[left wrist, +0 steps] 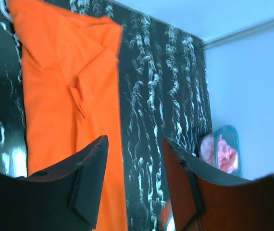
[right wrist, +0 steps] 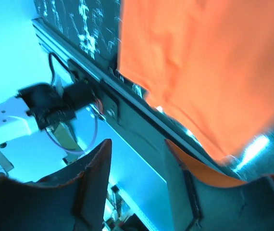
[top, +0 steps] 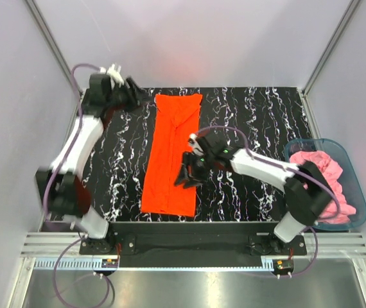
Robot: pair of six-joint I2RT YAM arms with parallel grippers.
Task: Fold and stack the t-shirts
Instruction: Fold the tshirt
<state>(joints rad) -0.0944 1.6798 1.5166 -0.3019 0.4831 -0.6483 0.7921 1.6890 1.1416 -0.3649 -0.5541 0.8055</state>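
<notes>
The orange-red t-shirt [top: 172, 154] lies on the black marbled table as a long narrow strip, sides folded in, running from the far edge to the near edge. It also shows in the left wrist view [left wrist: 69, 96] and the right wrist view [right wrist: 199, 62]. The pink t-shirt [top: 327, 183] lies crumpled in a bin at the right. My left gripper [top: 143, 99] is open and empty beside the strip's far left corner. My right gripper [top: 186, 176] is open and empty over the strip's right edge, near its lower half.
A clear blue plastic bin [top: 356, 186] stands off the table's right edge; it shows small in the left wrist view [left wrist: 223, 149]. White walls enclose the table. A metal rail [top: 189, 244] runs along the near edge.
</notes>
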